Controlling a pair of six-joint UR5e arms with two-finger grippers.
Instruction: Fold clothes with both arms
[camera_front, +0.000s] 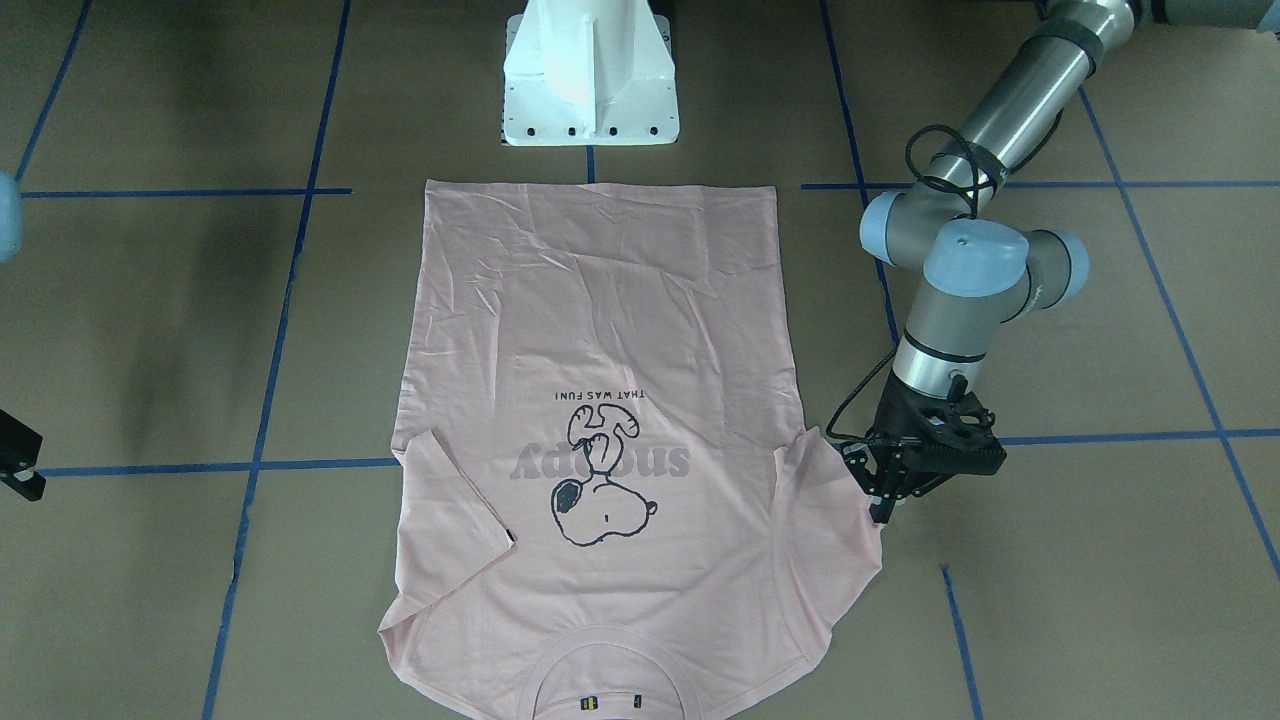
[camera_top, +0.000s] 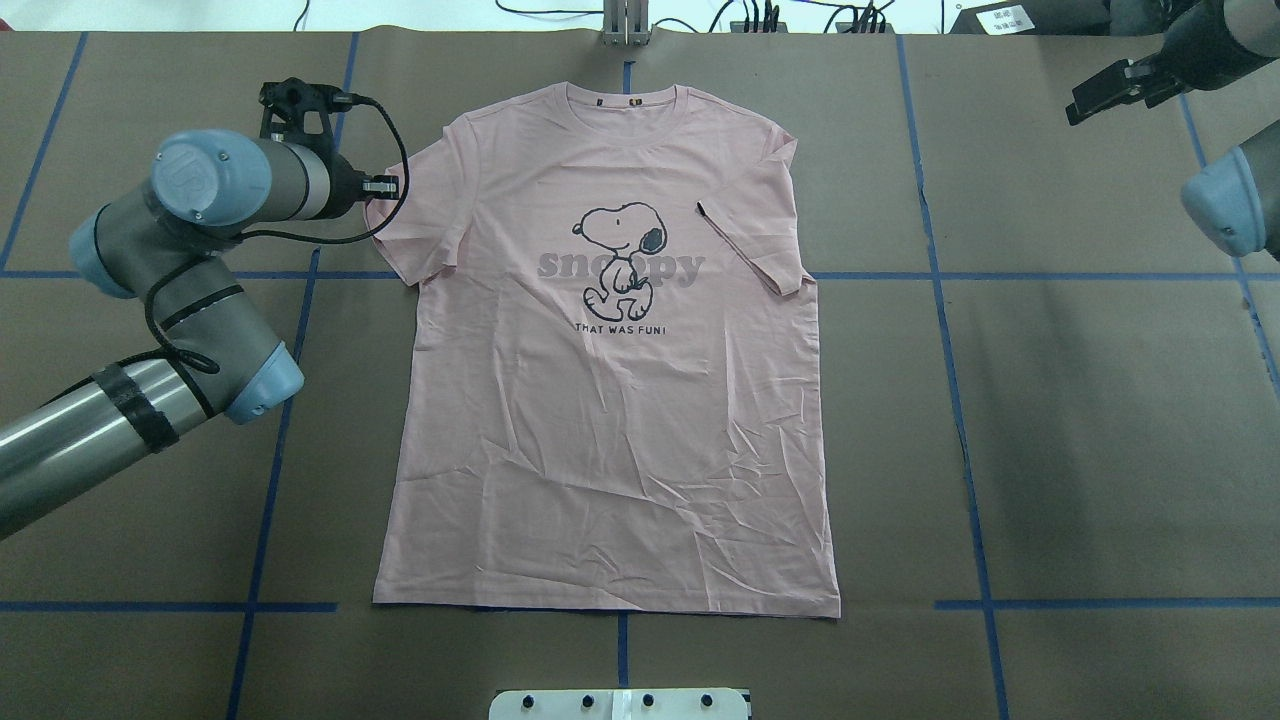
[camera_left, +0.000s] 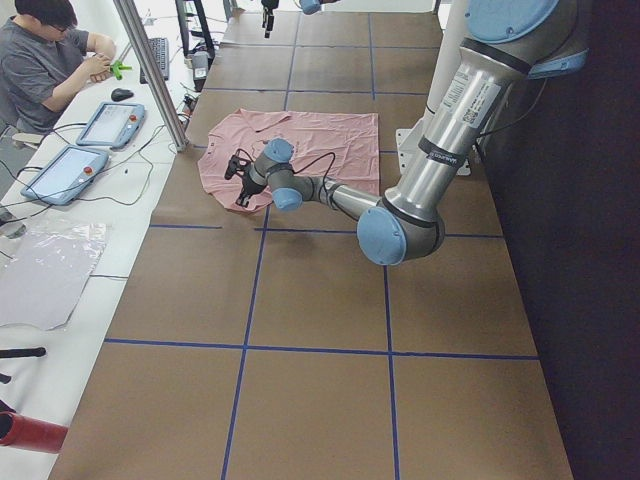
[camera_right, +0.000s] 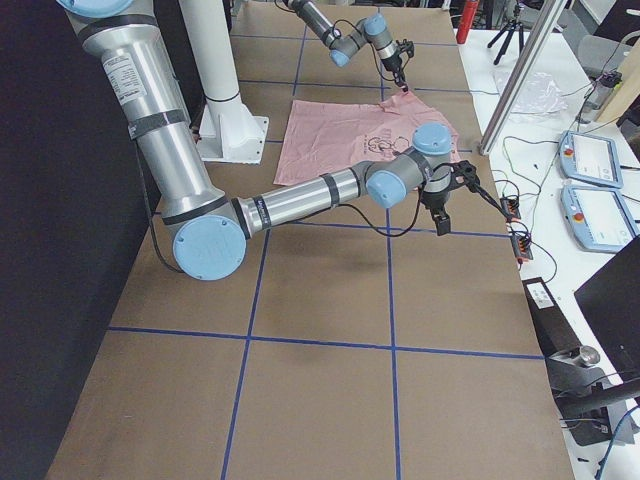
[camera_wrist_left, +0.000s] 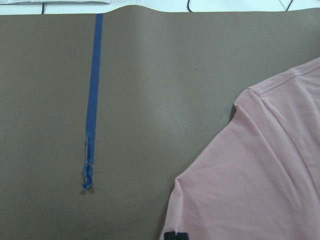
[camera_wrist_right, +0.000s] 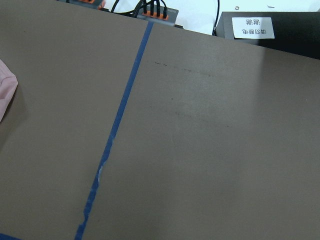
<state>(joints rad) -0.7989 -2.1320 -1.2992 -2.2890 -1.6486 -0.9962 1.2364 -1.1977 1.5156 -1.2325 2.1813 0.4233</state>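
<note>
Robotics lab
Brown tabletop (camera_left: 450, 330) gridded with blue tape (camera_wrist_left: 94, 75); teach pendants (camera_right: 588, 158) and cables (camera_wrist_right: 152, 6) on a white side bench (camera_left: 120, 215); an operator (camera_left: 40, 60) seated beside it.

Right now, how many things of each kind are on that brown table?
Pink T-shirt: 1
Robot arms: 2 (left arm, right arm)
White pedestal base: 1
Total: 4

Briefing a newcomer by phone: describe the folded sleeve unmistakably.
On the table, a pink shirt lies print up. Its sleeve on the robot's right is folded over the chest, black tag showing; the other sleeve is held by the left gripper.
</note>
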